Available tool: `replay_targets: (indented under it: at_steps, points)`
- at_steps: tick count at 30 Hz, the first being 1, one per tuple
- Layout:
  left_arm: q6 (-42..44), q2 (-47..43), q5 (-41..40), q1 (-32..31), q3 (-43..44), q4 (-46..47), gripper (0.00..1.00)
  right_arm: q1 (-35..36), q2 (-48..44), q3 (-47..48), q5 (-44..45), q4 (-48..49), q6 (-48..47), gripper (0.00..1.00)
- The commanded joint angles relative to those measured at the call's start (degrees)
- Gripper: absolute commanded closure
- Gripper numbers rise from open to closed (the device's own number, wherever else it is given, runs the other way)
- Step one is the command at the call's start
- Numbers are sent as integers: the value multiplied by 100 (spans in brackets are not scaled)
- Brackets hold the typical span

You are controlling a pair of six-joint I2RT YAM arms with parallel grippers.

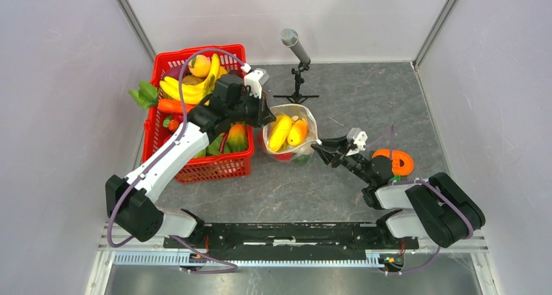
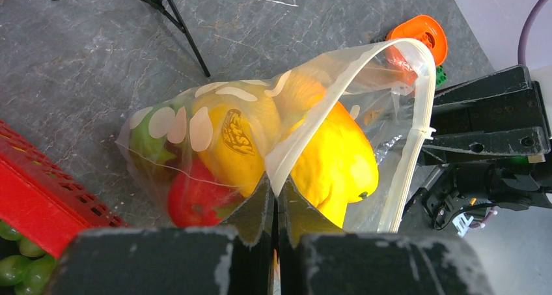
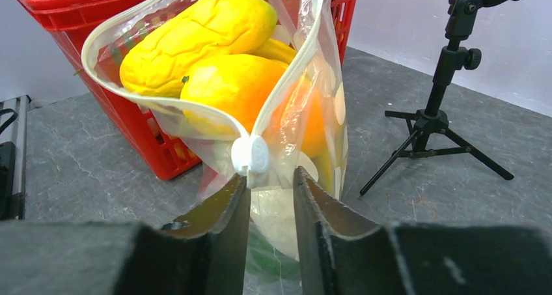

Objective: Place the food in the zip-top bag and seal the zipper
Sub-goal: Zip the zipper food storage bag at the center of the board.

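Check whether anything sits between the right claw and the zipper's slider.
Nothing visible does. The slider sits just beyond the fingertips of the right claw, slightly left of the gap, and the jaws stand open.

Brown logo (image 2: 237, 132) on yellow fruit (image 2: 254, 168), lettering illegible.

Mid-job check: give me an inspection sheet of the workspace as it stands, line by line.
Surface: grey marbled table, no damage seen.
Job's things: zip-top bag open beside the red basket, holding yellow pieces and a red piece; zipper unsealed, slider at the right-arm end; bananas and more food in the basket.
Clutter: microphone on a tripod behind the bag; orange ring by the right arm.
Grippers: left gripper shut on the bag's mouth edge; right gripper open, fingertips at the slider.
Cables: purple cable arches over the basket; no snag seen.
Surroundings: pale walls; nothing else seen.
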Motion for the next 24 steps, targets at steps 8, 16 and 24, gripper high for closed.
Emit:
replay_targets:
  at_steps: [8, 16, 24]
  points:
    - [-178, -187, 187, 25, 30, 311, 98, 39, 107, 225, 88, 1942, 58, 61]
    - [-164, -209, 209, 24, 6, 303, 98, 39, 126, 213, 312, 1967, 23, 65]
    - [-169, -163, 253, 20, 13, 292, 98, 38, 287, 261, 362, 2441, 276, 61]
